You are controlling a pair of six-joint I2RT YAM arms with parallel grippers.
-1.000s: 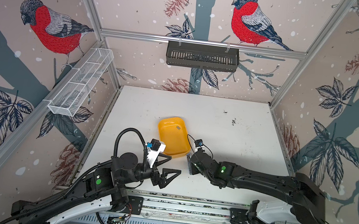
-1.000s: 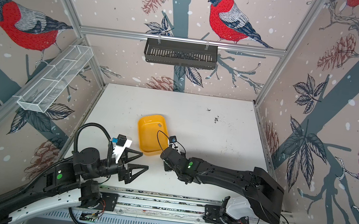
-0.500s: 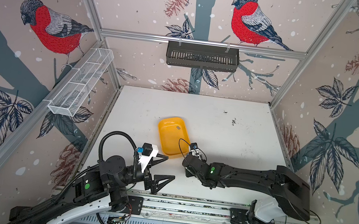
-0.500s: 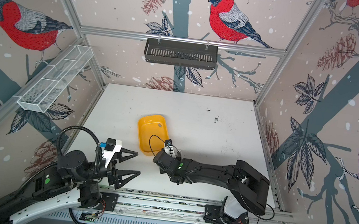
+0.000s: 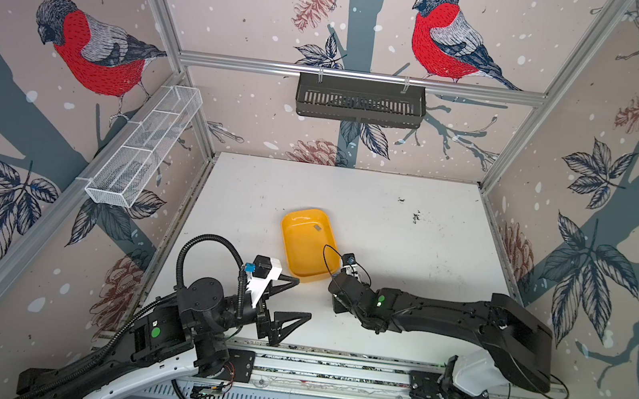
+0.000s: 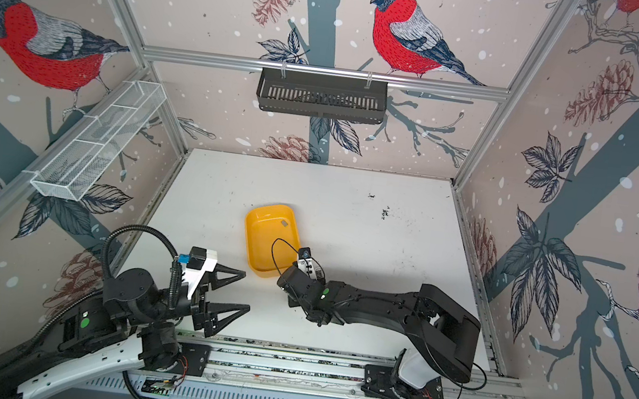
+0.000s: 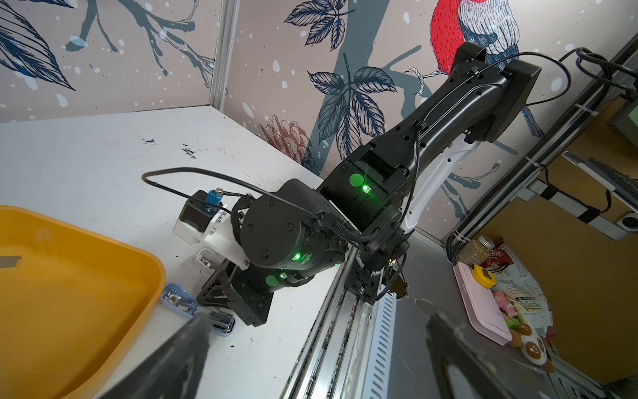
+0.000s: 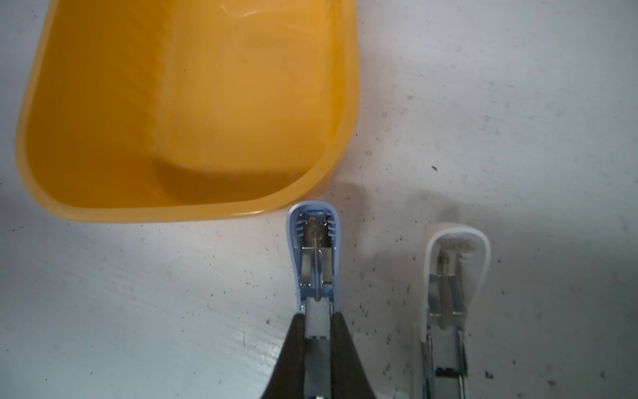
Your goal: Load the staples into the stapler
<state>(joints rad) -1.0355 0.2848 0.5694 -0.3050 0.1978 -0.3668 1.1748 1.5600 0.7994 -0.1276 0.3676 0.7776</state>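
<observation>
Overhead view of a white bench (image 5: 389, 226) inside a booth papered with bullfinches.

At the left, the left hand (image 5: 303, 299) hovers near the bench's front edge. Its two fingers are spread wide and it holds nothing.

Next comes a yellow tray (image 5: 293, 256). The staples (image 5: 318, 228), seen as one tiny grey strip, lie on its floor near the far corner.

Right of the tray, the right hand (image 8: 318, 331) is pinched nearly shut on the blue stapler (image 8: 312, 248). It grips the narrow inner part of the opened body, and the stapler's tip lies at the tray's rim (touching or just short, I cannot tell). A white stapler (image 8: 452, 283) lies open alongside, apart from the blue one.

Likely trouble:
- The strip is flat and very small, so wide fingers may push it against the tray wall instead of lifting it.
- A knock to the tray could shove the blue stapler.
- The narrow grip might let the blue stapler pivot.

Hard to make out:
- In both top views the right arm's wrist covers both staplers and its own fingertips.
- In the left wrist view the strip is cut off at the edge.
- Whether either magazine already holds staples is not visible.
</observation>
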